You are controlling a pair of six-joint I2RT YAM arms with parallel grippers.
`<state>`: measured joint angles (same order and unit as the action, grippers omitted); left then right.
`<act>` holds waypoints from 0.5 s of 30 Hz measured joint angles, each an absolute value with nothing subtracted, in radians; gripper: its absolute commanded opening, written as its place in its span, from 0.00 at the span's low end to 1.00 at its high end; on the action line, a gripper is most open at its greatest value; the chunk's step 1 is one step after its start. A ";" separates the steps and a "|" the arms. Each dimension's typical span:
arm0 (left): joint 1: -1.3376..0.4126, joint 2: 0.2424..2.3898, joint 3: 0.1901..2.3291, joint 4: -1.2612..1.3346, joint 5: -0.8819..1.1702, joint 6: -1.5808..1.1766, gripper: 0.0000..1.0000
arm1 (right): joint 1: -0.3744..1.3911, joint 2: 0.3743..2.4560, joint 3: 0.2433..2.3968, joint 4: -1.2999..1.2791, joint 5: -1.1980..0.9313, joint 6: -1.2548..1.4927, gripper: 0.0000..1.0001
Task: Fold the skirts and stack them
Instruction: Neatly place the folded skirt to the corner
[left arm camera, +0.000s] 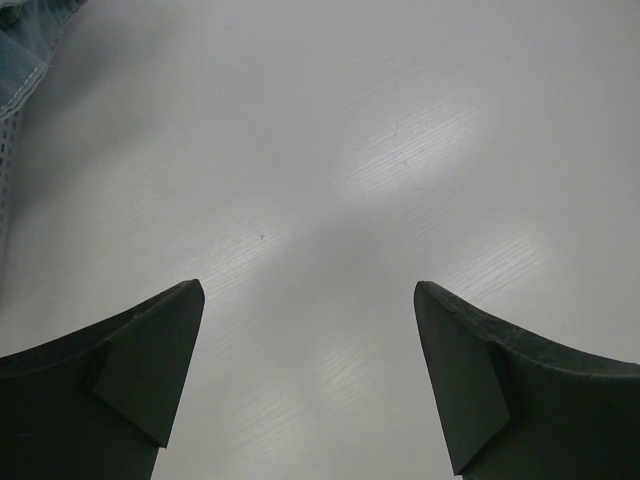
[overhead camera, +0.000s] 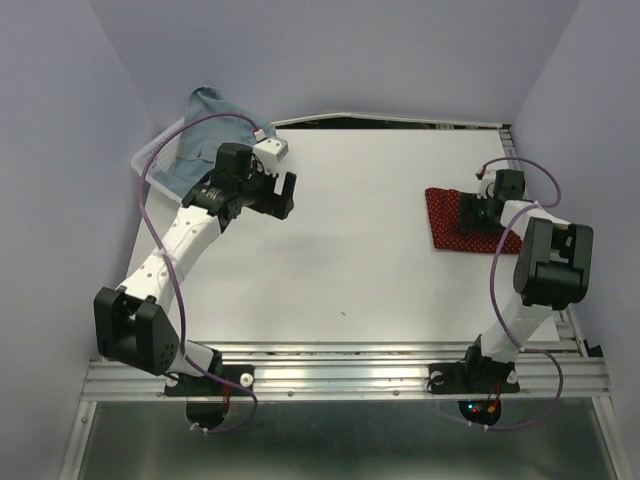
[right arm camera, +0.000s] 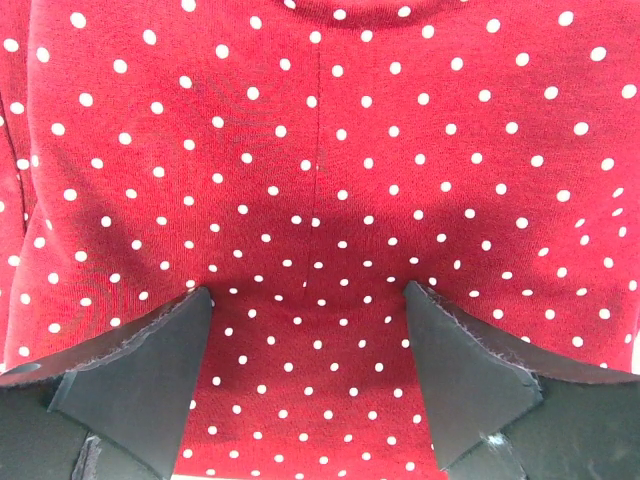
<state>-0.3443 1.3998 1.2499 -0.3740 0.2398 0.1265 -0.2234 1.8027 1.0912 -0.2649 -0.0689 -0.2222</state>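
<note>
The dark red dotted skirt lies folded flat at the right side of the table. My right gripper is open and pressed down on it, both fingers spread over the red cloth. The light blue denim skirt lies bunched in the white mesh basket at the far left. My left gripper is open and empty, just right of the basket above bare table. In the left wrist view a corner of the denim shows at the top left.
The table's far edge has a dark gap along the back wall. A metal rail runs along the near edge by the arm bases. Purple cables loop from both arms.
</note>
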 measured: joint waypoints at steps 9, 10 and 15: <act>-0.304 1.433 1.295 -0.426 0.252 0.143 0.98 | -0.280 1.819 1.119 -0.280 -0.081 -0.290 0.97; -0.296 1.440 1.311 -0.434 0.253 0.150 0.98 | -0.282 1.821 1.126 -0.287 -0.083 -0.304 1.00; -0.215 1.501 1.471 -0.468 0.253 0.178 0.98 | -0.277 1.822 1.174 -0.383 -0.090 -0.346 1.00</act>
